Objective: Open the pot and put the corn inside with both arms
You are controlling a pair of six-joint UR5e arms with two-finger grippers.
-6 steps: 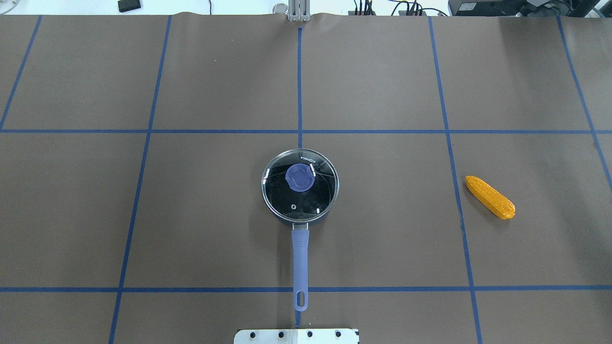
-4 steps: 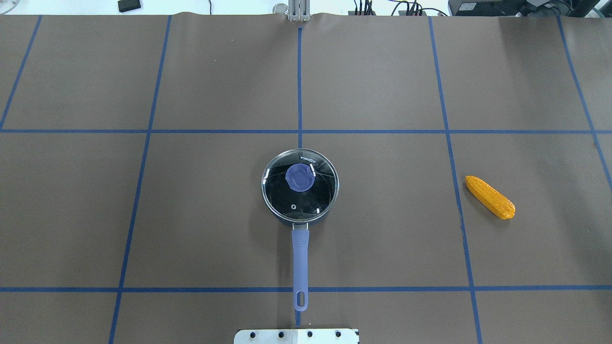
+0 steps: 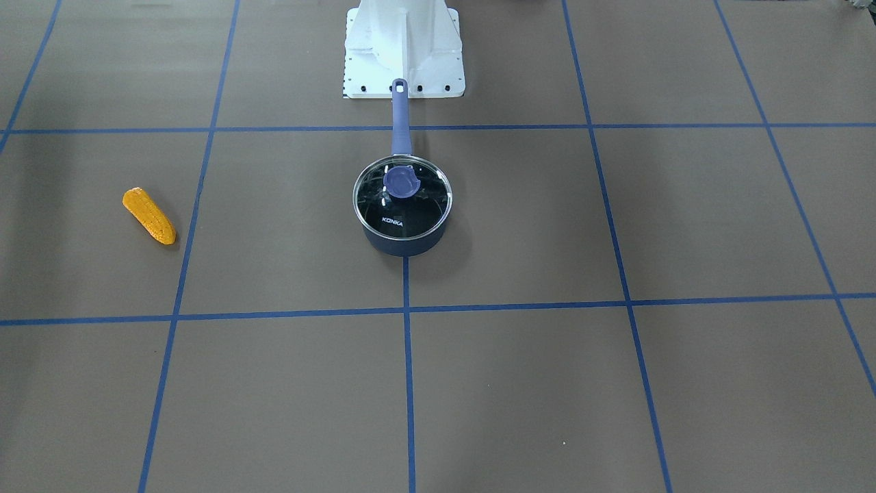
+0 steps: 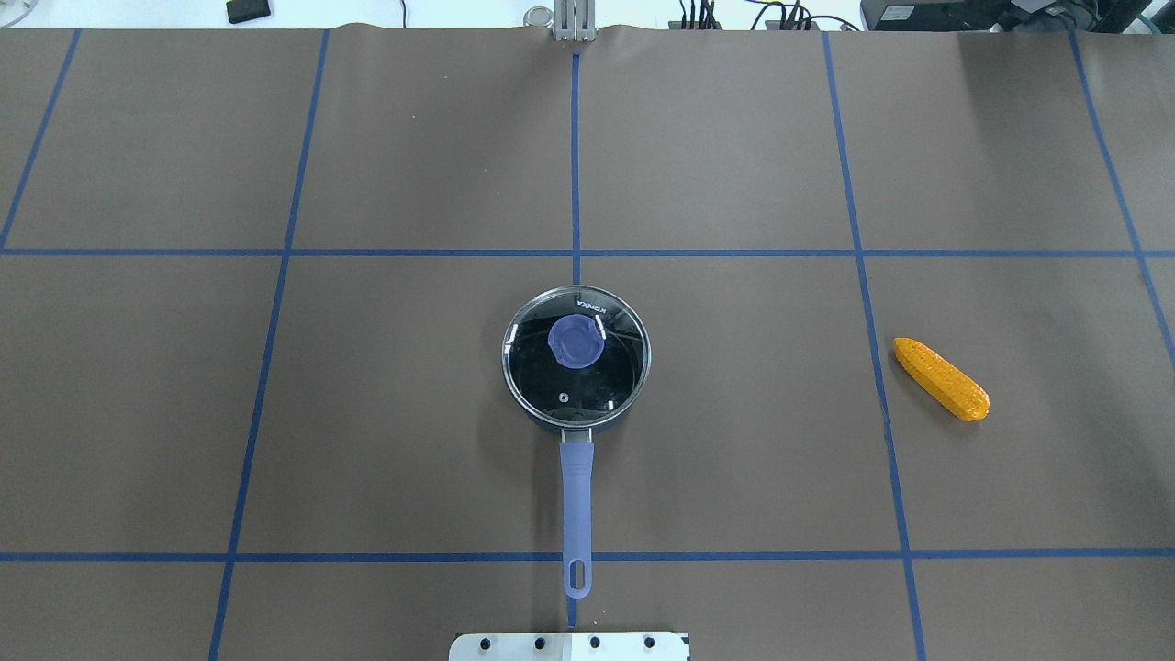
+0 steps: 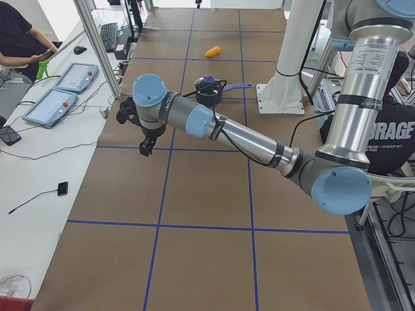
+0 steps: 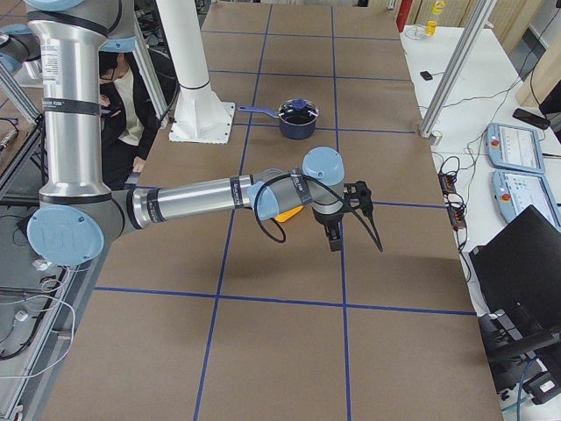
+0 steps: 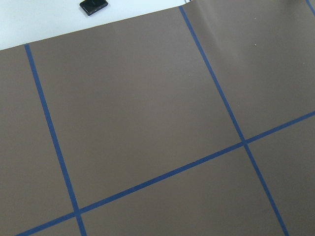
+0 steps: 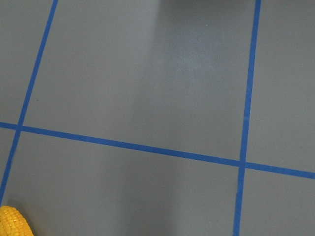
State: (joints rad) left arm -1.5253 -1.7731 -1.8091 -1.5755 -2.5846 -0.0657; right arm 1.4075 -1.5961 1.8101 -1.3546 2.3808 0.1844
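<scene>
Left gripper (image 5: 144,139) hangs over the left end of the table (image 5: 194,188), well apart from the pot (image 4: 576,356), which sits mid-table with its lid (image 4: 606,367) on. Corn (image 4: 942,378) lies off to the right, near the right gripper (image 6: 337,230). Only the side views catch the arms, so I can't tell if either gripper is open or closed. The right wrist cam just clips the corn's tip.

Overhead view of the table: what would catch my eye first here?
A small dark pot, glass lid on, long blue handle, sits mid-table on the blue tape grid. An orange-yellow corn cob lies alone towards the robot's right. In the side views, the grey left arm and right arm stretch out above the table.
</scene>
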